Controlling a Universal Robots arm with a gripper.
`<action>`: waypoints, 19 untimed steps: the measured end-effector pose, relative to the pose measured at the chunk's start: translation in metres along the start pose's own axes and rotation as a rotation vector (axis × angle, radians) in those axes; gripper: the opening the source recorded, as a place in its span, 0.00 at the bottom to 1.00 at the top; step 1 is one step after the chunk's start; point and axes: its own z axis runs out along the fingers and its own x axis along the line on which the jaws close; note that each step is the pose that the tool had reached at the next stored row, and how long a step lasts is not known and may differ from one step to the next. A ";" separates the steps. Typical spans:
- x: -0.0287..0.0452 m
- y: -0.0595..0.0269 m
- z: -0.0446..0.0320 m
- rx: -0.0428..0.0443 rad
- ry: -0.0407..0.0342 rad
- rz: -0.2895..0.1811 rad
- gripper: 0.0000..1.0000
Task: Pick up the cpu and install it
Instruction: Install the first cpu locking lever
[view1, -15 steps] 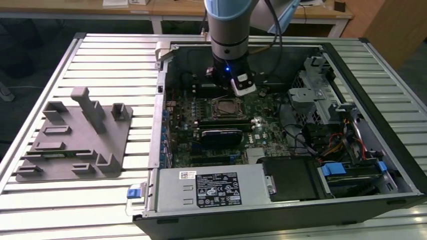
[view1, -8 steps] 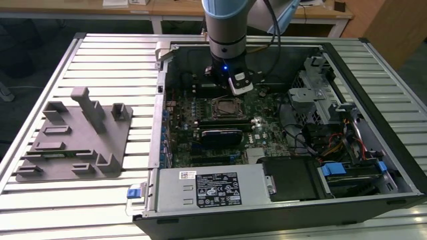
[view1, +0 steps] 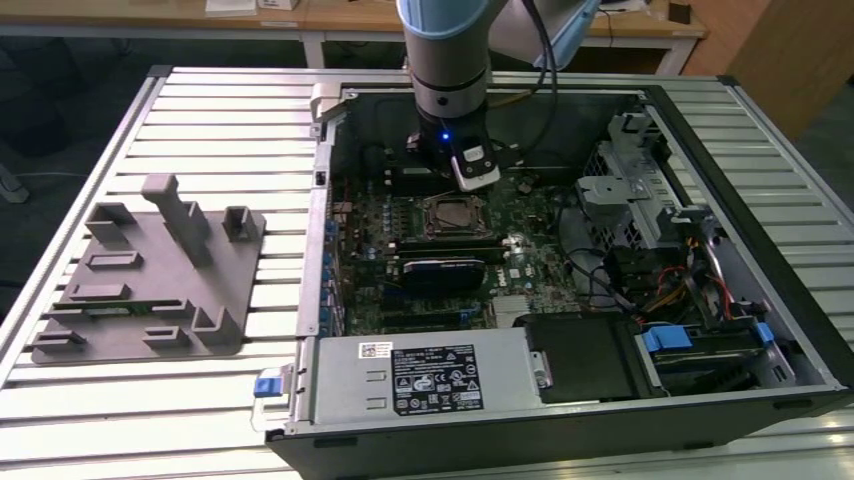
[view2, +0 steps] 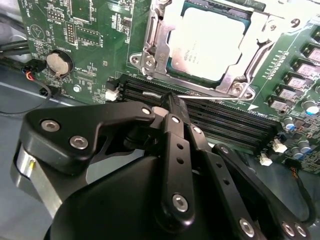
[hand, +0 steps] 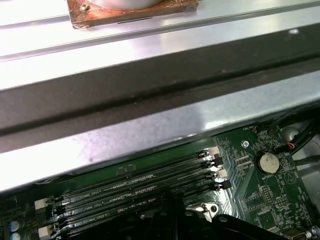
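Setting: a workshop with wooden benches at the far side; in the foreground, a ribbed silver metal table. On it, at the exterior view's left, a grey plastic fixture tray with upright posts; at the right, an open black desktop computer case lying on its side, green motherboard exposed.

Item: the small square cpu with a silvery-grey metal top plate. It lies inside the metal socket frame on the motherboard, apparently seated, with the frame around it.

Tool: black two-finger gripper on a grey-blue arm, just beside the socket, above the black memory slots. The fingers are pressed together and grasp nothing.

Handling note: judged from the pictures, good work here means a chip lying flat and square in the socket, and fingertips kept off the memory slots and the thin wire lever just past the tips.
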 end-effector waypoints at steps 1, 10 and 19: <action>0.0002 -0.0001 0.0003 0.0010 -0.0009 0.002 0.11; 0.0004 -0.0004 0.0012 0.0133 -0.0058 0.002 0.11; 0.0006 -0.0010 0.0034 0.0262 -0.0108 0.000 0.11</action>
